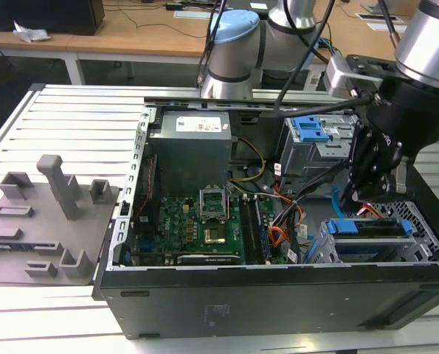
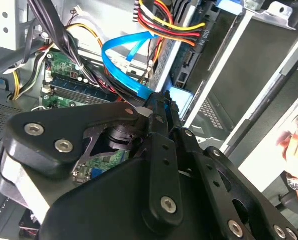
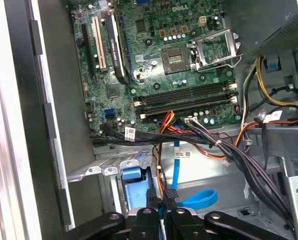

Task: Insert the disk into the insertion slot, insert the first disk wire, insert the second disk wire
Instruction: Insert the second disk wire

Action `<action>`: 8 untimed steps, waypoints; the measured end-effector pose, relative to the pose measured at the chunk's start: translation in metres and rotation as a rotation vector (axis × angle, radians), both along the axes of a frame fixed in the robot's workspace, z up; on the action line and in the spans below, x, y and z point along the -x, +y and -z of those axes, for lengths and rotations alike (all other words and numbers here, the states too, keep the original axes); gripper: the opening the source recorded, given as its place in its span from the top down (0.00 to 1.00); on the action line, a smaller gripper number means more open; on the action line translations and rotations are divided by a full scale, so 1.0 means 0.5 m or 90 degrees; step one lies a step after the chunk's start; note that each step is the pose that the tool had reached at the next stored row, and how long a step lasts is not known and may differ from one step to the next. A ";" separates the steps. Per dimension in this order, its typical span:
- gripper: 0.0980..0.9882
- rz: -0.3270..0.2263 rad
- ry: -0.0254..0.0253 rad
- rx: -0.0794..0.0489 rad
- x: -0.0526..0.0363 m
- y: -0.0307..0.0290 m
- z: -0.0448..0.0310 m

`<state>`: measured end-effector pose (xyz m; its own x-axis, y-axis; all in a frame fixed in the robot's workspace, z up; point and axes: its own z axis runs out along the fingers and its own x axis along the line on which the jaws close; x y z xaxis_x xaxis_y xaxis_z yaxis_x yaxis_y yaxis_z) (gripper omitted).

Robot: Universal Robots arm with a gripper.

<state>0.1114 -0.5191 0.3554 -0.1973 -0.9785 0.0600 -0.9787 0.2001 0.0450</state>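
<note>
The disk (image 1: 370,226), in its blue carrier, sits inside the insertion slot (image 1: 426,247), the perforated grey cage at the case's front corner on the exterior view's right. My gripper (image 1: 359,196) hangs just above and behind that cage. In both wrist views its black fingers (image 3: 151,199) are shut on the dark plug of the second disk wire (image 3: 176,162), a flat light-blue cable whose loop (image 2: 119,56) curves away over the bare metal case floor. The gripper (image 2: 156,100) holds the plug close to the blue carrier (image 3: 133,179). I cannot pick the first disk wire out of the cable bundle.
A thick black cable bundle (image 3: 224,150) and orange flat cables (image 1: 278,236) cross beside the gripper. A second grey cage with a blue latch (image 1: 311,131) stands behind. A person's hand (image 2: 295,145) shows near the case. A grey fixture plate (image 1: 49,214) lies at the exterior view's left.
</note>
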 end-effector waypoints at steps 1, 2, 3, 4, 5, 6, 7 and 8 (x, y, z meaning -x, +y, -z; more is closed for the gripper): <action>0.93 0.000 0.0000 0.000 0.000 -0.002 0.000; 0.93 0.000 0.0000 0.000 0.000 -0.003 0.000; 0.93 0.000 0.0000 0.000 0.000 -0.005 0.000; 0.93 0.000 0.0000 0.000 0.000 -0.008 0.000; 0.93 0.000 0.0000 0.000 0.000 -0.011 0.000; 0.93 0.000 0.0000 0.000 0.000 -0.013 0.000; 0.93 0.000 0.0000 0.000 0.000 -0.014 0.000; 0.93 0.000 0.0000 0.000 0.000 -0.015 0.000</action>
